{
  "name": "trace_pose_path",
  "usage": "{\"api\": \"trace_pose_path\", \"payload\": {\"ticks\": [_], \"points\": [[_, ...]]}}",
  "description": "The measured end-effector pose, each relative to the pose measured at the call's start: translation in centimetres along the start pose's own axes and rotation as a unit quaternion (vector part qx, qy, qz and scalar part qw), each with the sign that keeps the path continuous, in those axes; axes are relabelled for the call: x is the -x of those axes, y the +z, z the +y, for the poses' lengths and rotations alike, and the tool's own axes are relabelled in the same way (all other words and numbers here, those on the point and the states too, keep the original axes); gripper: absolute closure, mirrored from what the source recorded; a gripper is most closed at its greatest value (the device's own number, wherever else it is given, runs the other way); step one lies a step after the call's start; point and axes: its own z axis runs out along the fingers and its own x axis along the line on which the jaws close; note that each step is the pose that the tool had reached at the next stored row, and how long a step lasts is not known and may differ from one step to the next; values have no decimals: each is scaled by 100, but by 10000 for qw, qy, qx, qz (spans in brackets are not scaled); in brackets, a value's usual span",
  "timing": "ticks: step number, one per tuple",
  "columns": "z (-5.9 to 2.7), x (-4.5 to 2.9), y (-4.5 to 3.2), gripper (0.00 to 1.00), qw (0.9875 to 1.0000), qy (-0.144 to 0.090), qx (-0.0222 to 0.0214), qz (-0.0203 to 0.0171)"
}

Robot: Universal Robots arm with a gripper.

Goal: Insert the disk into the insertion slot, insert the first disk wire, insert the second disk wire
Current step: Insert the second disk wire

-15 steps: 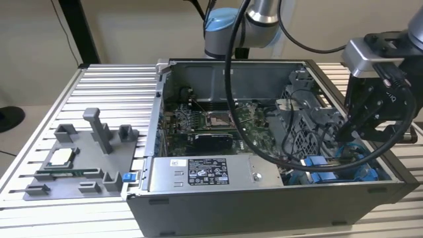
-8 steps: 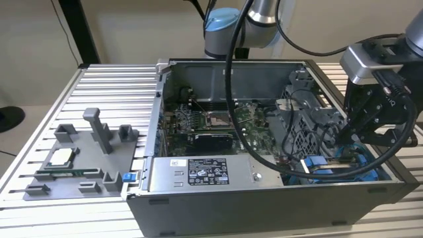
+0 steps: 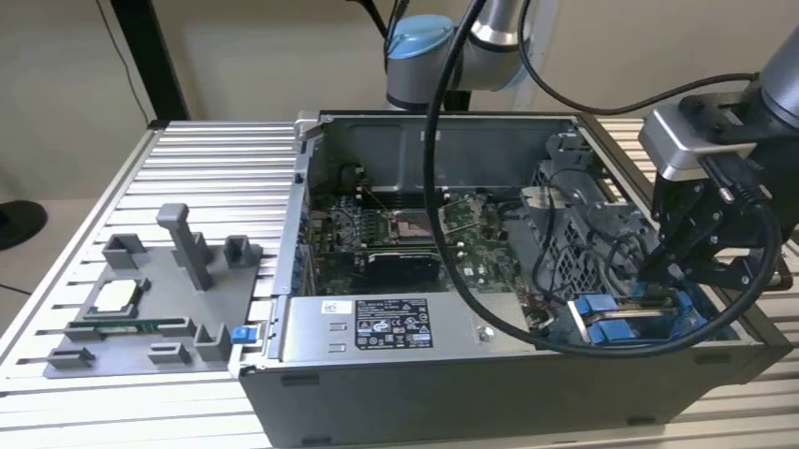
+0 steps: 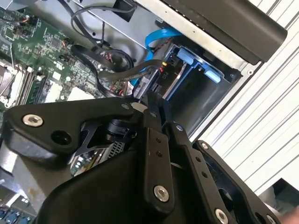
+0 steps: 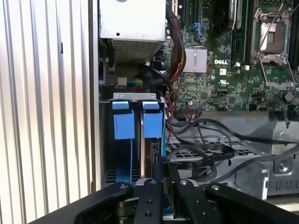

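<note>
My gripper (image 3: 675, 281) hangs over the drive bay at the exterior view's right, inside the open computer case. In both wrist views its fingers are pressed together on the black plug of a disk wire (image 4: 144, 86), fingertips (image 5: 154, 179) just above the bay. The insertion slot (image 5: 138, 97) has two blue carrier tabs (image 5: 124, 122) standing in it, seen as blue pieces (image 3: 612, 318) in the exterior view. The disk sits down in the slot, and just a thin silver edge (image 5: 142, 156) shows between the tabs.
A boxy grey power supply (image 3: 374, 327) lies along the case front. The motherboard (image 3: 399, 234) fills the case floor. Loose black cables (image 5: 205, 151) cross the perforated cage. A blue cable (image 4: 161, 35) curls by the bay. A grey fixture tray (image 3: 150, 299) rests on the slatted table.
</note>
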Motion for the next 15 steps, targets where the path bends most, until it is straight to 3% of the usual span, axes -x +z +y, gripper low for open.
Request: {"api": "trace_pose_path", "payload": {"ticks": [3, 6, 15], "points": [[11, -9, 50, 100, 10000, -7, -48, 0], [14, -18, 103, 100, 10000, 9, -70, 1], [9, -25, 147, 100, 10000, 20, -77, 7]]}}
